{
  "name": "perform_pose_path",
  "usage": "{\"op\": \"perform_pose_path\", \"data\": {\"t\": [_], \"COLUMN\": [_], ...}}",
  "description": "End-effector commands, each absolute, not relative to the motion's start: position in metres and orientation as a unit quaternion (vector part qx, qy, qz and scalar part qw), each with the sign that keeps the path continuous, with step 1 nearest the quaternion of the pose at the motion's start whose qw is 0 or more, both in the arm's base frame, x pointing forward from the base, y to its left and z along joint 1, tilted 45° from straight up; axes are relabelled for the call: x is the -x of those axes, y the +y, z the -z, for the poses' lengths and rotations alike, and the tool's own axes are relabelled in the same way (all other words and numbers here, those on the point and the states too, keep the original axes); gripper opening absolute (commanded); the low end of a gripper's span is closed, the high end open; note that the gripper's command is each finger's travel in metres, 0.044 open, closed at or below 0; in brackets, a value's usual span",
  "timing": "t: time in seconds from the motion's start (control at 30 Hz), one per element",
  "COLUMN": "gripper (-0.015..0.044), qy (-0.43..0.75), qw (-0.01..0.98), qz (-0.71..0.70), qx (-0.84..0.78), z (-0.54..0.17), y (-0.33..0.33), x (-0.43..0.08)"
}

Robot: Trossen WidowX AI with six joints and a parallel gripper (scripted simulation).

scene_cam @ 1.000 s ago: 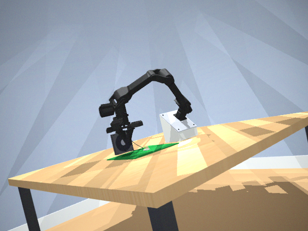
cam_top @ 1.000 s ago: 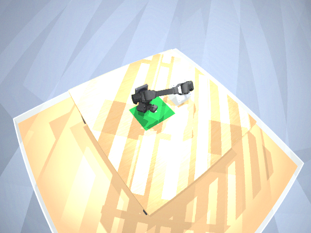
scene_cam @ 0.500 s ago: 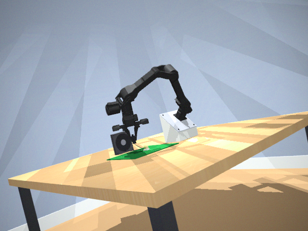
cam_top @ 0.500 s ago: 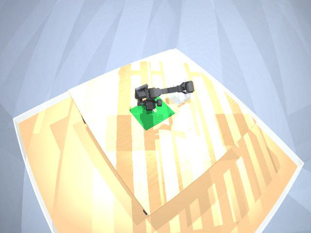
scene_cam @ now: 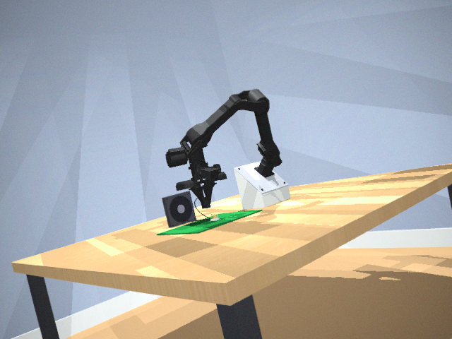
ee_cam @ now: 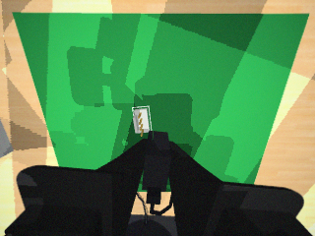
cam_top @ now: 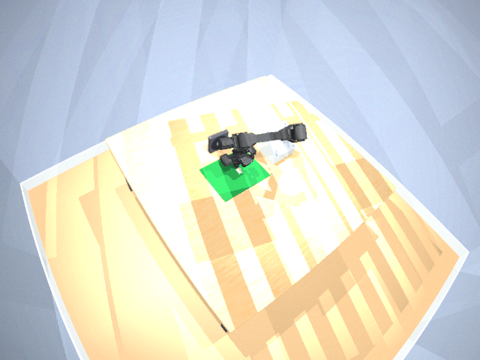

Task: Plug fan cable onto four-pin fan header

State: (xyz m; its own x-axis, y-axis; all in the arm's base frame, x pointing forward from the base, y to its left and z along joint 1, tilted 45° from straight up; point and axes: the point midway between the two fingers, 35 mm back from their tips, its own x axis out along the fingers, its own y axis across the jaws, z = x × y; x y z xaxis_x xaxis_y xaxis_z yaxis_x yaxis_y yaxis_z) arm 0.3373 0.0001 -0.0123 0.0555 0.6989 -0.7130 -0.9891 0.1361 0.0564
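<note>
My gripper (cam_top: pixel 237 166) (scene_cam: pixel 206 206) (ee_cam: pixel 157 145) is shut on the black plug (ee_cam: pixel 157 172) and holds it above the green board (cam_top: pixel 226 187) (scene_cam: pixel 189 229) (ee_cam: pixel 221 59). The white four-pin header (cam_top: pixel 238 170) (scene_cam: pixel 214 219) (ee_cam: pixel 141 121) stands on the board with its gold pins up. In the wrist view it lies just ahead and a little left of the fingertips, apart from the plug. A thin dark cable (scene_cam: pixel 195 206) (ee_cam: pixel 142 199) hangs in a curve beside the fingers. The plug's underside is hidden.
The dark square fan (cam_top: pixel 211 143) (scene_cam: pixel 169 215) stands upright beside the board, close to the gripper. The arm's white base (cam_top: pixel 284 151) (scene_cam: pixel 251 193) is on the other side of the board. All stand on the wooden table (cam_top: pixel 217 224) (scene_cam: pixel 109 263).
</note>
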Motion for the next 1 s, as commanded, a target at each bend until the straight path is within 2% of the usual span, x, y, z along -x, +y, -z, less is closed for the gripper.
{"op": "perform_pose_path", "data": {"t": [0.0, 0.97], "gripper": [0.0, 0.0], "qy": [0.264, 0.246], "qw": [0.667, 0.659], "qz": [-0.635, -0.643], "qx": [0.286, 0.304], "z": [0.0137, 0.0081], "y": [0.0017, 0.0073], "x": [-0.3217, -0.3146]}}
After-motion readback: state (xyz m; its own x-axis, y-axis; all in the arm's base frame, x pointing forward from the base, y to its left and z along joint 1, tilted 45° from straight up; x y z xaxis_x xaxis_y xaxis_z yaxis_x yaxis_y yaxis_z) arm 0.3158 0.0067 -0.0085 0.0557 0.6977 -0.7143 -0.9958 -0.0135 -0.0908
